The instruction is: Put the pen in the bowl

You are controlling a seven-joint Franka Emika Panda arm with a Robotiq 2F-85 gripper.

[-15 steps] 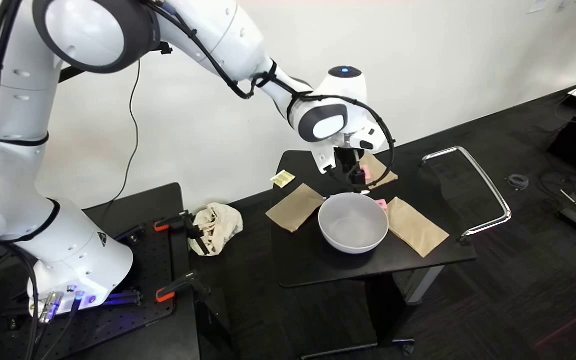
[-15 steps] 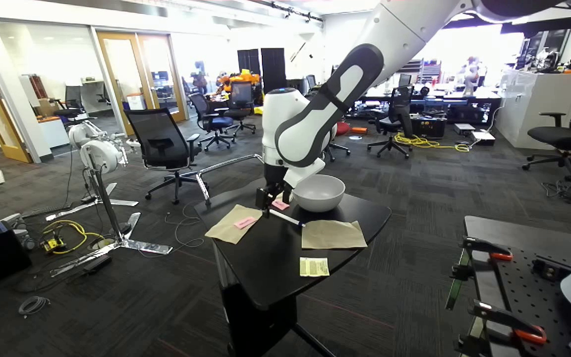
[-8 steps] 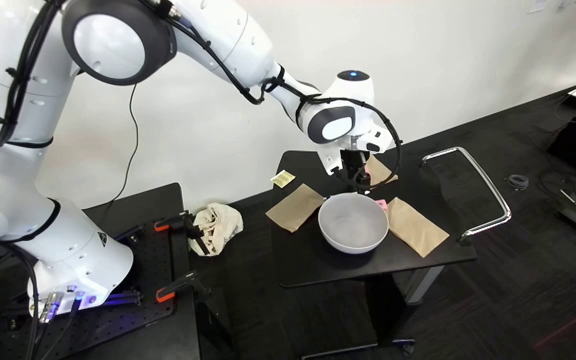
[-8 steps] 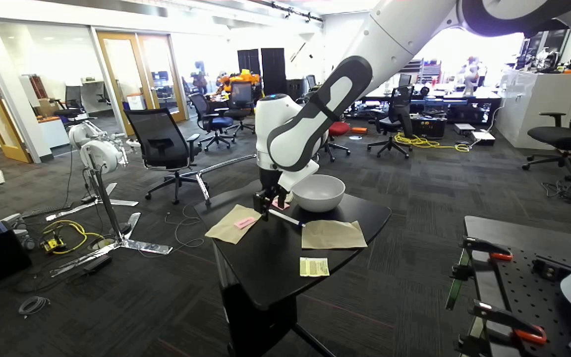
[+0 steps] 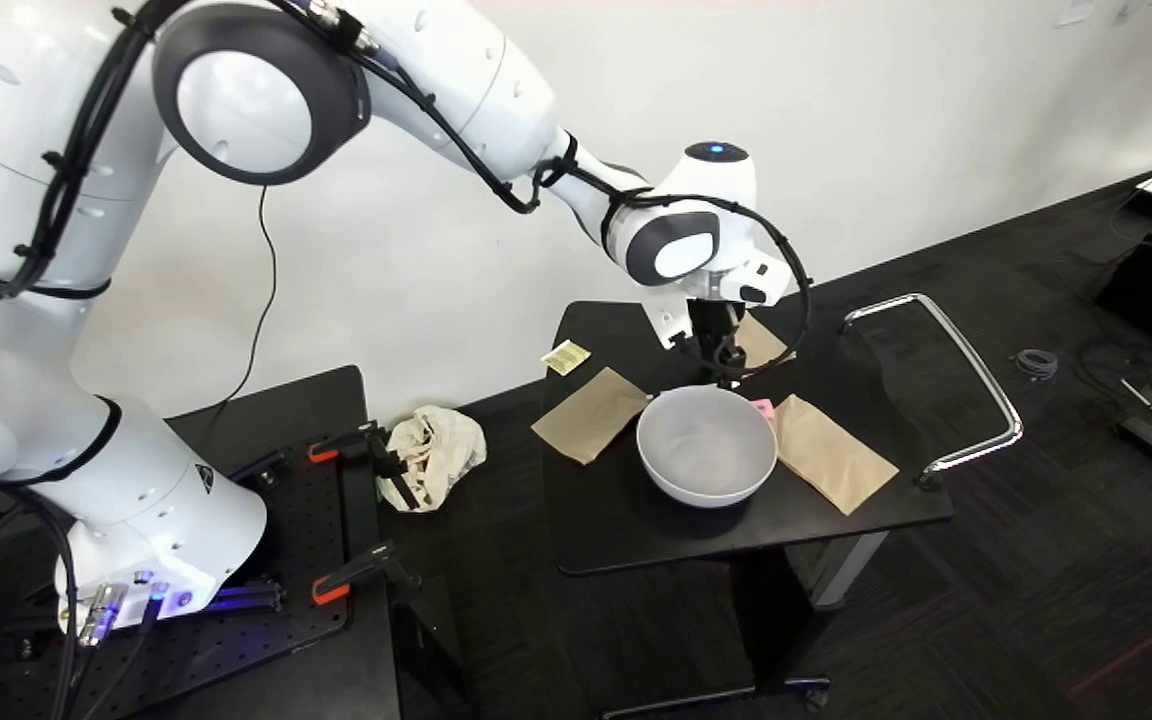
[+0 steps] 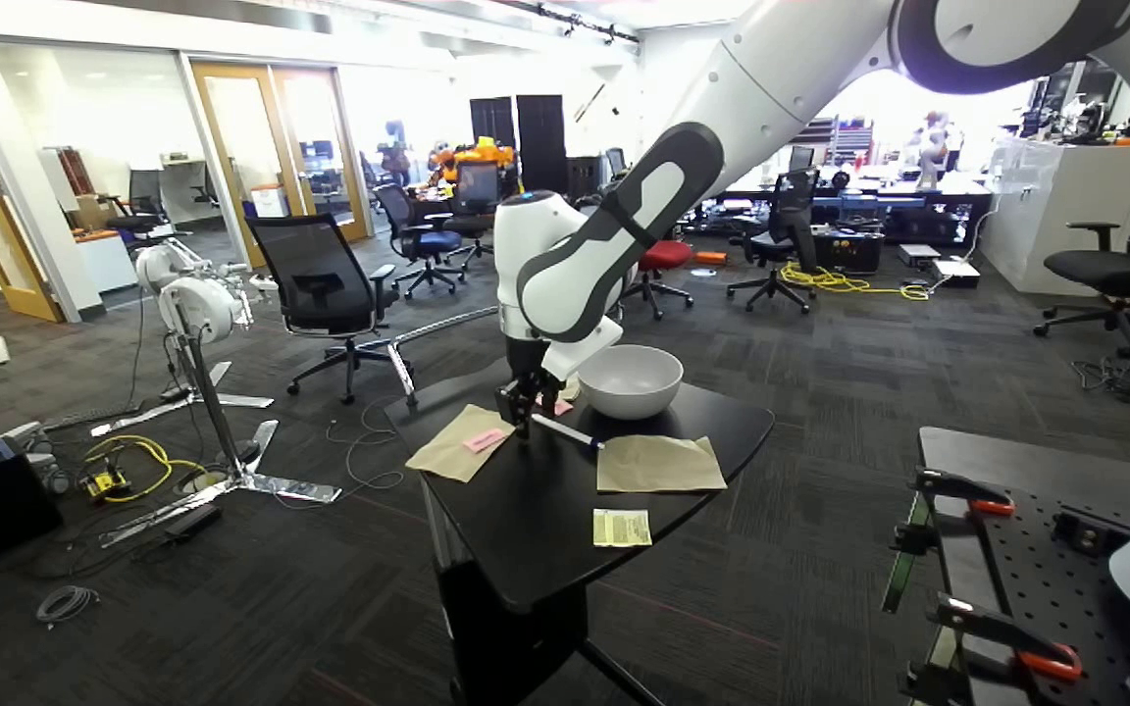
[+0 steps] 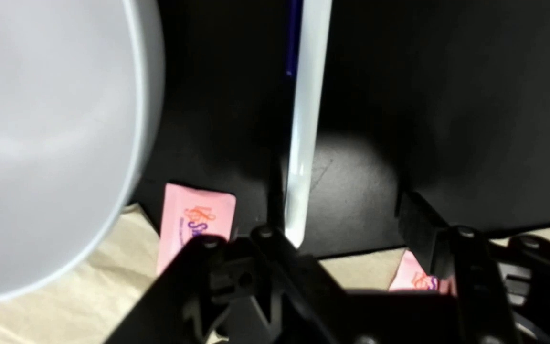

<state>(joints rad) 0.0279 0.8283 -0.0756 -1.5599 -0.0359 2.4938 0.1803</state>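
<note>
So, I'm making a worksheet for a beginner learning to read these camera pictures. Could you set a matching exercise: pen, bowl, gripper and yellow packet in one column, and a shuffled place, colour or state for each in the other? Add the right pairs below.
Column one
1. pen
2. bowl
3. gripper
4. yellow packet

Column two
A. jaws apart
B. flat, lying near the edge of the table
C. white with a blue end
D. light grey and round, standing upright

Right pairs: 1-C, 2-D, 3-A, 4-B
</note>
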